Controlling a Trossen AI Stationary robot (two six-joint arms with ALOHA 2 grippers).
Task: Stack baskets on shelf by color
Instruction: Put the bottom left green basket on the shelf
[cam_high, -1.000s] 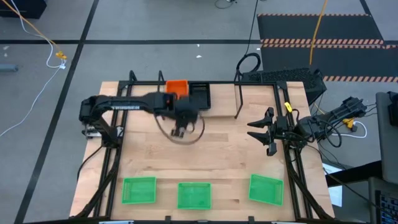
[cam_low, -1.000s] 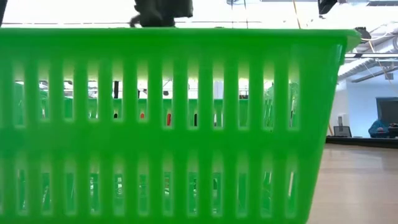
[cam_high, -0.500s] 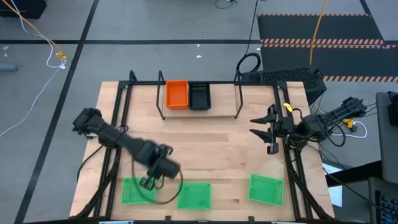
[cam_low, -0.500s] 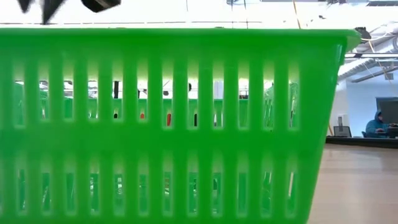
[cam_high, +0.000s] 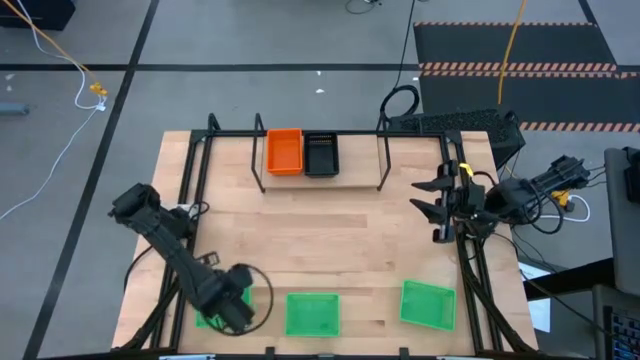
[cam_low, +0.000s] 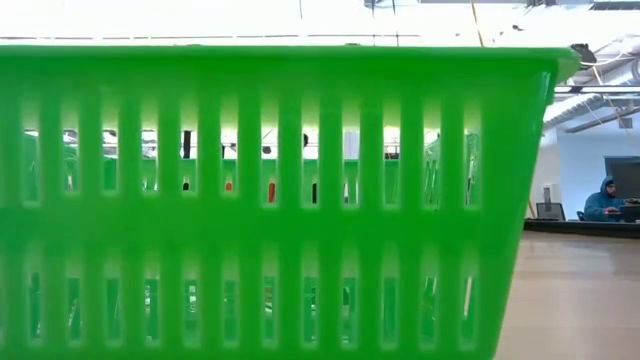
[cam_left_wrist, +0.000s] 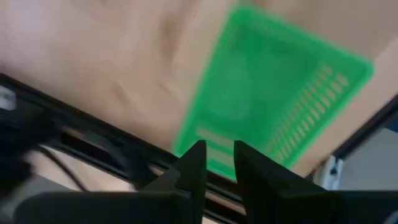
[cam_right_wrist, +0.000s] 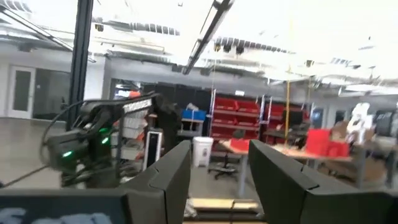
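Note:
Three green baskets rest on their bases along the table's near edge: the left one (cam_high: 205, 320) (cam_left_wrist: 273, 106), the middle one (cam_high: 312, 313), which fills the low view (cam_low: 270, 200), and the right one (cam_high: 428, 303). The black rod shelf (cam_high: 382, 160) at the far edge carries an orange basket (cam_high: 284, 151) and a black basket (cam_high: 321, 153) side by side. My left gripper (cam_high: 230, 314) (cam_left_wrist: 220, 163) hangs over the left green basket's near end, fingers a narrow gap apart. My right gripper (cam_high: 428, 198) (cam_right_wrist: 219, 168) waits open at the table's right edge.
Bare wood lies between the shelf and the green baskets. The larger black frame (cam_high: 190, 230) runs along the table's left and right edges. Cables (cam_high: 545, 200) hang off the right arm's base. A person (cam_low: 605, 195) sits far off in the room.
My left gripper has swung from beside the orange basket at the shelf across the table toward the near left corner, and now stands over the left green basket. No basket has moved.

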